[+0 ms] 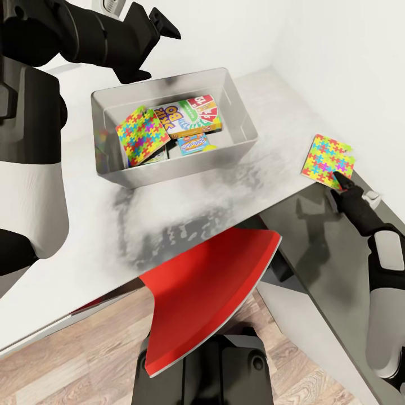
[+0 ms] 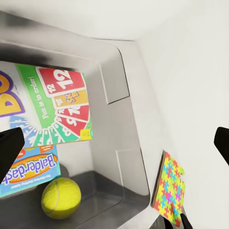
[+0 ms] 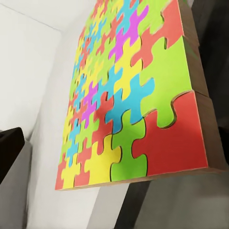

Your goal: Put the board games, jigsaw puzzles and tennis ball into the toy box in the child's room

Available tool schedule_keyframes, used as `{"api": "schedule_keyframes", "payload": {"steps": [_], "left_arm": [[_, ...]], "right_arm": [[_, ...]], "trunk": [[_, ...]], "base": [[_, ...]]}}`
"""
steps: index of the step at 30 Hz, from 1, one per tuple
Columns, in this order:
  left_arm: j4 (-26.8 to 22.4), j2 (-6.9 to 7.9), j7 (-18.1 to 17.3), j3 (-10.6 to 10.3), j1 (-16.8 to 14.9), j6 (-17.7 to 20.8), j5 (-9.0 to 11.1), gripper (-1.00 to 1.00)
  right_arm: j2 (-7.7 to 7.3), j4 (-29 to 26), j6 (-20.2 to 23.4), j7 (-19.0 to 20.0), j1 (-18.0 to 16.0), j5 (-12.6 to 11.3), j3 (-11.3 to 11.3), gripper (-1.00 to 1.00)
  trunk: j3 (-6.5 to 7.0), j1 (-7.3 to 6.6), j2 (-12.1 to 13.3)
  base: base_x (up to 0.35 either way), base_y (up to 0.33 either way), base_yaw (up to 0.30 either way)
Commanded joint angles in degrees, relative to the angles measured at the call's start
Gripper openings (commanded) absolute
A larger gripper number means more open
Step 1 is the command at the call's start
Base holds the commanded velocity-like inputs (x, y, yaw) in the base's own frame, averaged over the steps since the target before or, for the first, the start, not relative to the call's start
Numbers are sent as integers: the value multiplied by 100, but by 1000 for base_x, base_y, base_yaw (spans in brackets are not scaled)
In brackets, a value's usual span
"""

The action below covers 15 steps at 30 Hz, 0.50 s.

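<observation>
While the toy box [image 1: 242,121] already holds one jigsaw puzzle [image 1: 142,134], board games and the tennis ball [image 2: 60,197], the second jigsaw puzzle [image 1: 327,160] lies at the tabletop's [image 1: 169,225] right edge — right pincer [image 1: 341,184] touching it, grip unclear; left pincer [image 2: 114,143] spread, empty.

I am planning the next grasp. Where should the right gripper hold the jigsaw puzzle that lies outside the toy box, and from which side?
Probably by its near edge. The jigsaw puzzle lies flat at the table edge, seemingly overhanging it, so one finger could go under and one over. The right gripper is already at that edge; come from the robot's side, roughly level.
</observation>
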Motion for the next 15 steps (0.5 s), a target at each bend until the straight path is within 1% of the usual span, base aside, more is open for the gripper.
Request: {"api": "schedule_keyframes", "payload": {"steps": [1,15], "left_arm": [[-2,4,50,-5,-6,6,43,100],[-2,-11,50,-6,-1,3,42,100]], "right_arm": [[1,1,49,3,-5,-37,-12,100],[0,25,37,-3,-45,-36,-12,100]], "trunk": [[-7,3,-9],[-7,3,-9]], "base": [[0,0,0],[0,0,0]]}}
